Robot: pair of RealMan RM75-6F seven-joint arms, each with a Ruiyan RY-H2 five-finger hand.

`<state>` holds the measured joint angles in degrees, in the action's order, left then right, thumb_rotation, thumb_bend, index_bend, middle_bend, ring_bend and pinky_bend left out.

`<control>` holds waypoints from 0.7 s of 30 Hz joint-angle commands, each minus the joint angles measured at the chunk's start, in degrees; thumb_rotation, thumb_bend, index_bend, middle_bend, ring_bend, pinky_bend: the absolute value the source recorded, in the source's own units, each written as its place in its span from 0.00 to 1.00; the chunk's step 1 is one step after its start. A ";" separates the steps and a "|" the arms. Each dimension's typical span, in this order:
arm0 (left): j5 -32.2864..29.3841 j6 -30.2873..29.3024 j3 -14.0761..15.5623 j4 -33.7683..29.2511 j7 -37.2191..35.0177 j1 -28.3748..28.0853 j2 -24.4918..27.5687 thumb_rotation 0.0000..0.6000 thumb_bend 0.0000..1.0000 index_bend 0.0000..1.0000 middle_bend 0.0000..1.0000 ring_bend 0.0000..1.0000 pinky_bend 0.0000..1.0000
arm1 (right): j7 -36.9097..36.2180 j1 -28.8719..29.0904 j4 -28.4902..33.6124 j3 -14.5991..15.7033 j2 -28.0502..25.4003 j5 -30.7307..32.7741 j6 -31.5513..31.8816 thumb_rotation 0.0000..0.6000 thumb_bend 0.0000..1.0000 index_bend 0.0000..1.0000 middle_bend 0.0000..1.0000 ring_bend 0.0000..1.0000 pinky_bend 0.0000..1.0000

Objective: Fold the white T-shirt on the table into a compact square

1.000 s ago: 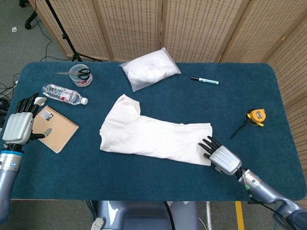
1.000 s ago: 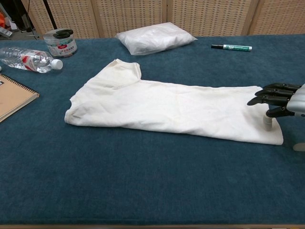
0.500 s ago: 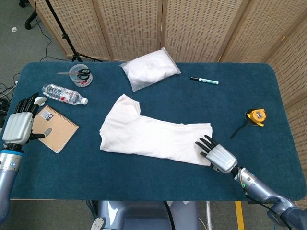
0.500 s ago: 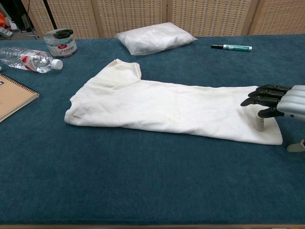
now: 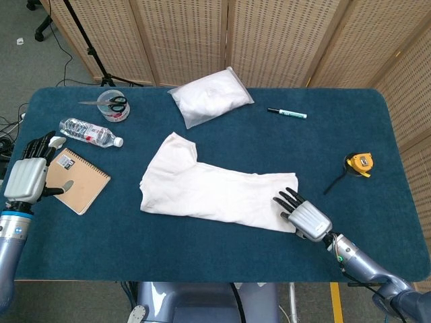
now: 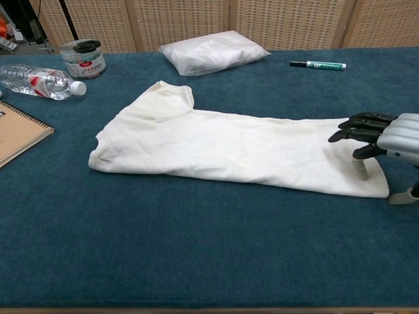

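Note:
The white T-shirt (image 5: 209, 192) lies flat on the blue table, folded lengthwise, with its sleeve end toward the far left and its hem at the right (image 6: 216, 147). My right hand (image 5: 303, 215) hovers over the hem's near right corner. Its dark fingers (image 6: 357, 127) are stretched out just above the cloth, and the thumb tip touches the shirt; nothing is gripped. My left hand (image 5: 28, 175) hangs at the table's left edge beside the notebook, fingers apart and empty. It does not show in the chest view.
A brown notebook (image 5: 77, 180), a water bottle (image 5: 87, 132) and a jar with scissors (image 5: 112, 104) sit at the left. A bagged white bundle (image 5: 210, 95) and a marker (image 5: 287, 113) lie at the back. A yellow tape measure (image 5: 359, 163) is at the right.
My right hand has shifted slightly left and farther onto the shirt's hem end. The left hand and the shirt have not moved.

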<state>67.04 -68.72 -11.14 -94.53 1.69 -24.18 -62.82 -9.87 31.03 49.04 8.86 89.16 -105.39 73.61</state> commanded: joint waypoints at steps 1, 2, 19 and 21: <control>0.04 0.14 -0.06 0.03 -0.09 0.01 0.02 1.00 0.20 0.00 0.00 0.00 0.00 | 0.11 0.06 -0.01 -0.13 0.08 0.17 0.11 1.00 0.41 0.50 0.13 0.00 0.00; 0.06 0.17 -0.07 0.02 -0.11 0.03 0.04 1.00 0.20 0.00 0.00 0.00 0.00 | -0.09 0.07 0.07 -0.24 0.11 0.32 0.18 1.00 0.43 0.50 0.13 0.00 0.00; 0.10 0.72 -0.40 0.21 -0.43 0.12 0.06 1.00 0.20 0.00 0.00 0.00 0.00 | -1.56 0.76 -0.05 -0.56 1.78 1.08 -0.14 1.00 0.58 0.57 0.13 0.00 0.00; 0.10 0.75 -0.44 0.22 -0.47 0.13 0.07 1.00 0.20 0.00 0.00 0.00 0.00 | -1.77 0.86 -0.28 -0.53 2.09 1.07 -0.20 1.00 0.61 0.57 0.13 0.00 0.00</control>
<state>67.13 -67.97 -11.58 -94.31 1.23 -24.05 -62.75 -11.60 31.86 48.80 8.33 91.19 -104.32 73.43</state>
